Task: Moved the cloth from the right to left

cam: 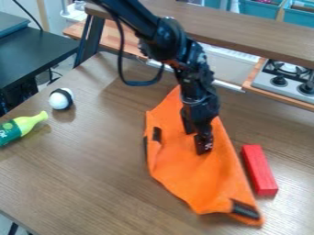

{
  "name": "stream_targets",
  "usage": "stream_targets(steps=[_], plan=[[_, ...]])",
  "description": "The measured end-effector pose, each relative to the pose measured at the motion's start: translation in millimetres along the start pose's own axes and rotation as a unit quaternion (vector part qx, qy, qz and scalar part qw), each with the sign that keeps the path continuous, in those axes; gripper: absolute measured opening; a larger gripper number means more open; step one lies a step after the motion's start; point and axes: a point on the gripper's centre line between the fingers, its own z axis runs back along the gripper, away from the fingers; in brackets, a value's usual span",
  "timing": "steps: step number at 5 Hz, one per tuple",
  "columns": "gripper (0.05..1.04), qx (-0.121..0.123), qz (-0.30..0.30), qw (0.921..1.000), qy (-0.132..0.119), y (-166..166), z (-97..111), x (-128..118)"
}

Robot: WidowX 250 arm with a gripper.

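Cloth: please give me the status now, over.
Gripper open, at cloth. Cloth spread on table, not folded up. Red block beside its right edge; leftward, bottle possibly in the way.

So the black arm (164, 39) comes in from the top edge, a bit left of centre, and slants down to the right. Past the chunky joint it drops more steeply, and the wrist (197, 94) hangs nearly upright, leaning just slightly. A black cable (141, 83) droops off the arm in a big loop on the left side. The claw (196, 140) points down around mid-view, fingers apart, though honestly the angle makes it hard to say how wide.
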Motion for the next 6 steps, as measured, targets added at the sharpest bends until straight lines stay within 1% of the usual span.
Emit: stream_targets(steps=[2, 3, 5, 6], plan=[[0.999, -0.014, -0.006, 0.9999, 0.001, 13, 8, -48], [0.999, -0.017, -0.003, 0.9999, 0.002, 18, 11, -71], [0.999, -0.02, 0.001, 0.9998, -0.001, 23, 18, -110], [0.999, -0.019, -0.006, 0.9998, -0.003, 23, 21, -125]])
